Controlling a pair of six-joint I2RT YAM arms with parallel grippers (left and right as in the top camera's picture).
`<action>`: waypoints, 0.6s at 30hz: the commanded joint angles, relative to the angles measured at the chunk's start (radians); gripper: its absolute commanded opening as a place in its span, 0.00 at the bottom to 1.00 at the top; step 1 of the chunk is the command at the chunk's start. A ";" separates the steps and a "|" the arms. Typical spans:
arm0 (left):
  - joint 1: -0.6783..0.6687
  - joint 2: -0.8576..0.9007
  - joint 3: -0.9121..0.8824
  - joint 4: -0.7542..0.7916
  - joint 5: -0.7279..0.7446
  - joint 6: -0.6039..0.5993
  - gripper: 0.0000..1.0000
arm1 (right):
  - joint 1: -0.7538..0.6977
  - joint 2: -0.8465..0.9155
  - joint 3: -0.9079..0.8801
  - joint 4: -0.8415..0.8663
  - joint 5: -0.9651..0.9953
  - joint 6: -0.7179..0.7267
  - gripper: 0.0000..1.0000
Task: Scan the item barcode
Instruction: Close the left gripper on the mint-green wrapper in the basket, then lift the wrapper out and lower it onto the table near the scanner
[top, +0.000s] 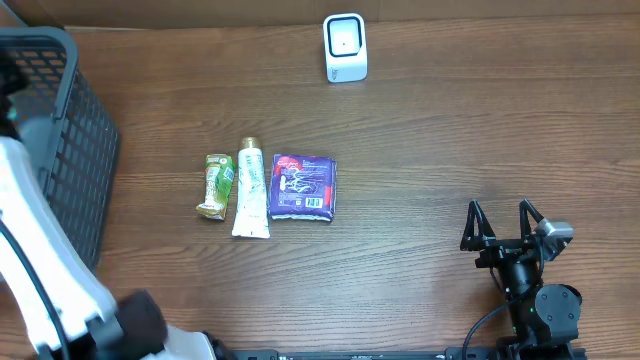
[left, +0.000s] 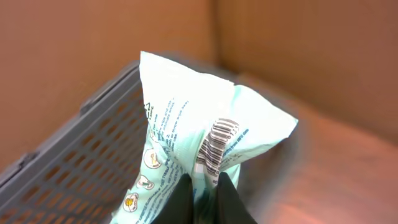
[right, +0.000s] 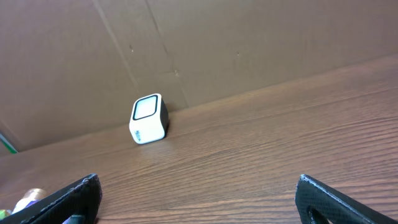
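Left gripper (left: 205, 193) fingers (left: 181, 200) pinch mint pouch (left: 205, 118), barcode (left: 217, 146) showing, apparently well left of scanner (top: 345, 47). Pickup done, scan pending. Right gripper (top: 498, 210) idle, fingers (top: 472, 222) wide, well right of scanner.

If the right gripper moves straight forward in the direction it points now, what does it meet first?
Probably the cardboard wall behind the table; the right gripper is open, and the white scanner sits left of its line. Depth is unclear.

Basket (top: 60, 150) at the counter's (top: 450, 130) left edge; scanner (top: 345, 47) at the far edge; mid-counter, left to right (side by side): sachet (top: 214, 186), tube (top: 251, 190), packet (top: 304, 187).
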 joint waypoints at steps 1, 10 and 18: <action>-0.159 -0.061 0.012 -0.061 0.024 -0.080 0.04 | 0.006 -0.010 -0.011 0.006 0.000 -0.004 1.00; -0.589 0.031 -0.069 -0.213 0.044 -0.318 0.04 | 0.006 -0.010 -0.011 0.006 0.000 -0.004 1.00; -0.850 0.311 -0.156 -0.081 0.266 -0.386 0.04 | 0.006 -0.010 -0.011 0.006 0.000 -0.004 1.00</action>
